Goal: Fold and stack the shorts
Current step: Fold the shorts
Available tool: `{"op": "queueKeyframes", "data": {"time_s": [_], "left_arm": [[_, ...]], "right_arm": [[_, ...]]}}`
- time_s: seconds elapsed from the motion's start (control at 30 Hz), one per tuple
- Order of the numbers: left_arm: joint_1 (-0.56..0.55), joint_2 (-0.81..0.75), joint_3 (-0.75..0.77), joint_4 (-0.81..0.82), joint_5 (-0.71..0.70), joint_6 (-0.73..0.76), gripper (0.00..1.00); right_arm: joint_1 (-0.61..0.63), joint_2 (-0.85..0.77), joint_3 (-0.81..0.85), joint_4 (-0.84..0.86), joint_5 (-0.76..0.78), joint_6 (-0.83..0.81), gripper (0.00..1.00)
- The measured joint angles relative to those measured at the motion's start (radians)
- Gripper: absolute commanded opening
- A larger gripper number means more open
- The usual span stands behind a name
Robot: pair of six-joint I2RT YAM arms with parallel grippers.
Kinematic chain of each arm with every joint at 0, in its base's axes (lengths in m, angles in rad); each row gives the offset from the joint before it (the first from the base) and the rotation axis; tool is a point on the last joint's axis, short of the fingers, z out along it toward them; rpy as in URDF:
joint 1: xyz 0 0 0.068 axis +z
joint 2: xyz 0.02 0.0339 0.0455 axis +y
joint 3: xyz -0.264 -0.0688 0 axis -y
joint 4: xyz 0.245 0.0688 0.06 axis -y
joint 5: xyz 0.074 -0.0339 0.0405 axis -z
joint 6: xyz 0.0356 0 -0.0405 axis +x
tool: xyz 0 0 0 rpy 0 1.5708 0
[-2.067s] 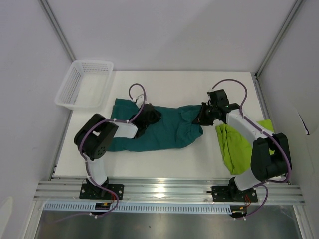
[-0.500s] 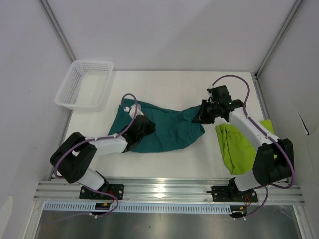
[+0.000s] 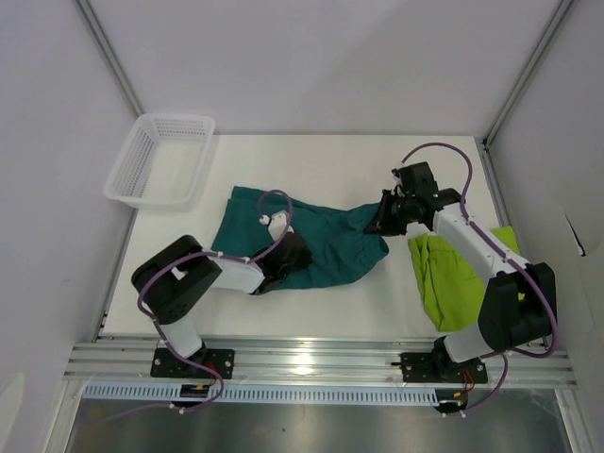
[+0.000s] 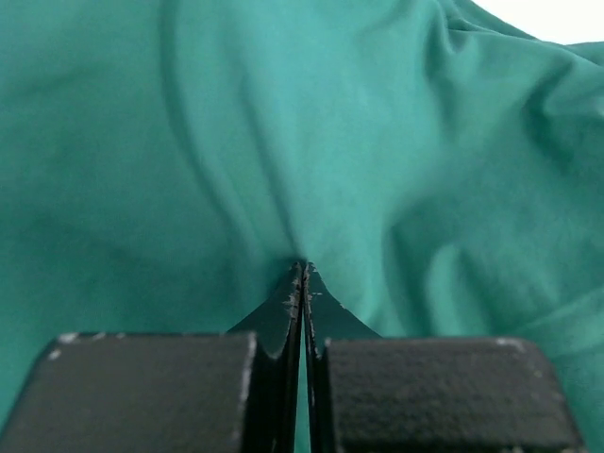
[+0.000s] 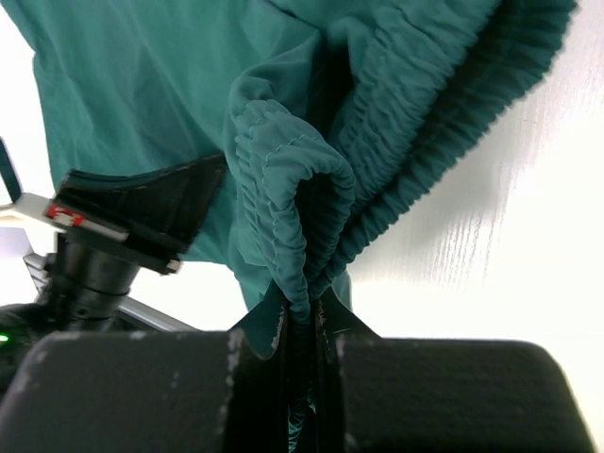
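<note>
- Top external view: the teal shorts (image 3: 330,236) lie rumpled across the middle of the bench (image 3: 330,160). The green shorts (image 3: 444,278) sit bunched near the right edge, just beside the right arm. The basket (image 3: 156,160) is off at the far left corner, apart from both.
- Left wrist view: the left gripper (image 4: 304,276) is squeezed right together, and the teal cloth puckers into its tips. It looks like a thin pinch on one layer, near the middle of the shorts.
- Right wrist view: the right gripper (image 5: 304,316) is clamped on the gathered waistband (image 5: 288,179) at the right end of the teal shorts.
- Handling-wise, I'd guess this fabric is super light and floppy with zero stiffness. It'll sag and drag wherever it isn't held, and a single-layer pinch could slip out.
- Best spots to grab are probably the elastic waistband and the stitched hems or corners, since they're thicker and give the fingers something to bite on. Holding two ends at once should keep the fold from collapsing.
- Nothing looks folded or stacked yet.
</note>
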Motion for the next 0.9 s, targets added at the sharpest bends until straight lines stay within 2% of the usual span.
{"op": "queueKeyframes", "data": {"time_s": [0.3,0.57,0.77,0.9], "left_arm": [[-0.087,0.106,0.077,0.061,-0.062,-0.064,0.00],[-0.162,0.163,0.134,0.061,-0.124,-0.161,0.00],[-0.161,0.131,0.137,0.008,-0.110,-0.160,0.11],[-0.135,0.018,0.105,-0.070,-0.063,-0.144,0.25]], "right_arm": [[0.061,-0.013,0.127,-0.066,0.011,0.000,0.00],[0.096,-0.018,0.174,-0.093,0.011,0.000,0.00],[0.076,-0.018,0.201,-0.117,0.010,-0.004,0.00],[0.048,-0.018,0.201,-0.134,0.005,-0.021,0.00]]}}
